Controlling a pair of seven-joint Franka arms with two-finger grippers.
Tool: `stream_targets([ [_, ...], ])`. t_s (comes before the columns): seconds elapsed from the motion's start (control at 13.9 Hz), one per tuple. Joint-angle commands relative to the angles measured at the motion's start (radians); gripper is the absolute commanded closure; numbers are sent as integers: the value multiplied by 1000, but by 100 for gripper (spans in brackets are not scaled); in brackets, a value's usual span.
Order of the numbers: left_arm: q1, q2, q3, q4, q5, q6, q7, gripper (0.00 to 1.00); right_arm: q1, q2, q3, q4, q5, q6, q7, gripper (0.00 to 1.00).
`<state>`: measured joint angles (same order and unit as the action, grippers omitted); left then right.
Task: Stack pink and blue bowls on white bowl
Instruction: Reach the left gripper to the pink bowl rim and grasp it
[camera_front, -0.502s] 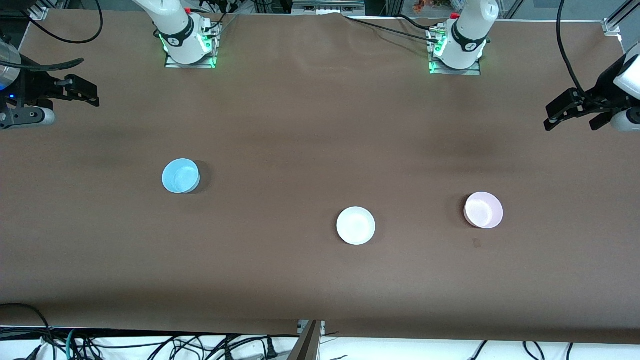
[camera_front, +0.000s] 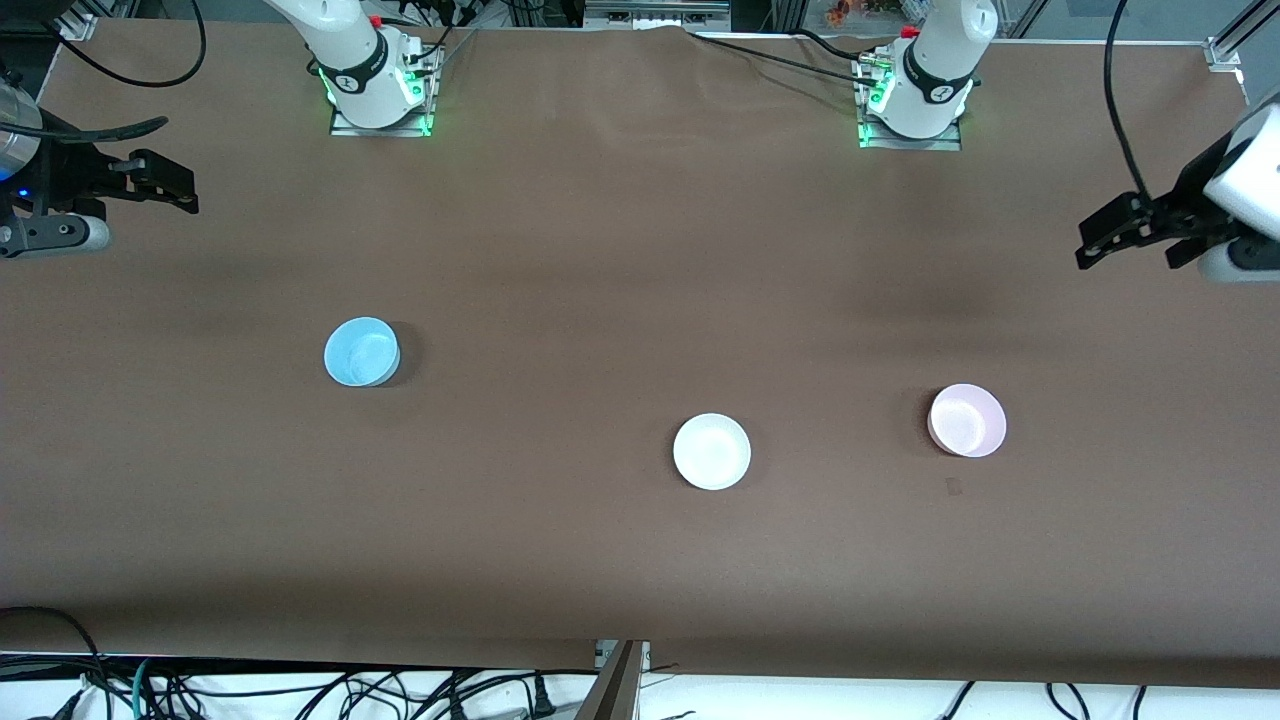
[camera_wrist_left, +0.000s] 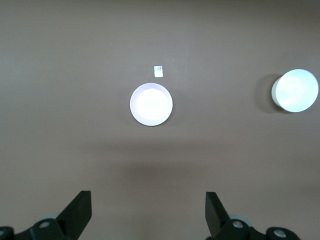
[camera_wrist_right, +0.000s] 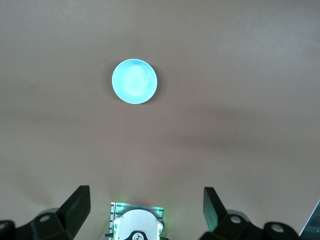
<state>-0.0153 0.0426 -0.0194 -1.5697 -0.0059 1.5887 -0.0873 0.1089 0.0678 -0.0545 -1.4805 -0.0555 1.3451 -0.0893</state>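
The light blue bowl (camera_front: 361, 351) sits toward the right arm's end of the table and also shows in the right wrist view (camera_wrist_right: 134, 81). The white bowl (camera_front: 711, 451) sits near the middle, nearest the front camera. The pale pink bowl (camera_front: 967, 420) sits toward the left arm's end. In the left wrist view the pink bowl (camera_wrist_left: 151, 104) looks washed out, with the white bowl (camera_wrist_left: 295, 90) beside it. My left gripper (camera_front: 1128, 238) (camera_wrist_left: 147, 196) is open and empty, up over the table's left-arm end. My right gripper (camera_front: 165, 185) (camera_wrist_right: 147, 190) is open and empty over the table's right-arm end.
A small mark (camera_front: 952, 486) lies on the brown table cover just nearer the front camera than the pink bowl. The arm bases (camera_front: 378, 90) (camera_front: 912, 100) stand along the table edge farthest from the front camera. Cables hang off the table's front edge.
My left gripper has shifted slightly toward the middle of the table and its wrist has turned a little. The right arm and the bowls have not moved.
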Motion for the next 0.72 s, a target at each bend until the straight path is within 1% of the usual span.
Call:
stream_targets([
  [0.0,5,48,12,-33,9,45,-5,0,-6,-3,-1,2,-12,2,-1,0],
  [0.14,12,91,30,-78,10,92,-6,0,-6,-3,-1,2,-10,2,-1,0],
  [0.36,11,167,50,-165,14,246,9,0,-6,-3,-1,2,-10,2,0,0],
  [0.5,9,233,64,-174,15,296,11,0,-6,-3,-1,2,-9,2,0,0],
  [0.57,11,270,71,-182,15,316,12,4,-6,-5,-1,2,-9,2,0,0],
  [0.65,9,299,75,-193,15,362,12,4,-6,-3,-1,2,-9,2,0,0],
])
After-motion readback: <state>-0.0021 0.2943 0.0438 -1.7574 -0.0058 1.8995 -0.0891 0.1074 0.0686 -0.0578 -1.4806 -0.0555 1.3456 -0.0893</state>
